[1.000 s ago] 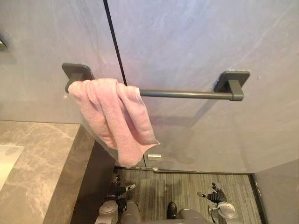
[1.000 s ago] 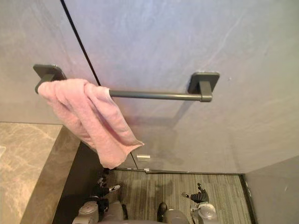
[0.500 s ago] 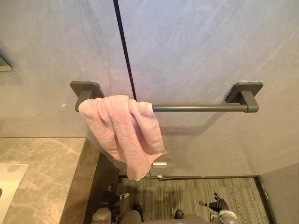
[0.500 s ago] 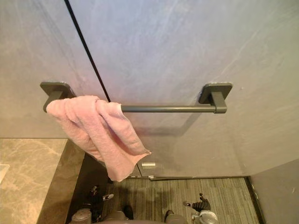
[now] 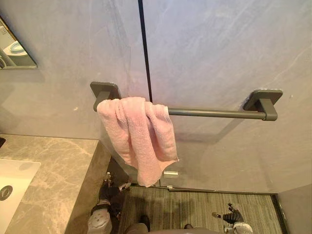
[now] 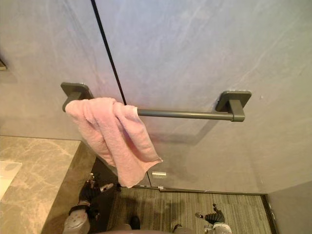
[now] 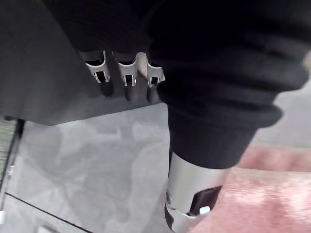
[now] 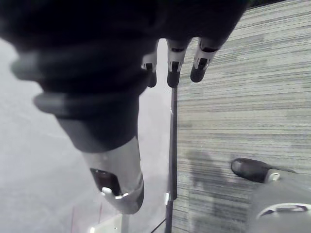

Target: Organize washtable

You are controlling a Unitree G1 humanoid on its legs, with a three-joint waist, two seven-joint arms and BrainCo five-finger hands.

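Left eye view, centre: risks dragging bunched pink towel (image 5: 141, 141) off rail (image 5: 214, 113) if tugged unevenly; holds left hand (image 5: 106, 195) and right hand (image 5: 235, 217) slack-fingered, empty, at bottom edge.

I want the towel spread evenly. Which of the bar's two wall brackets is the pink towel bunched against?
The left bracket, by the marble counter: the pink towel hangs right beside it, while the right bracket has bare bar next to it.
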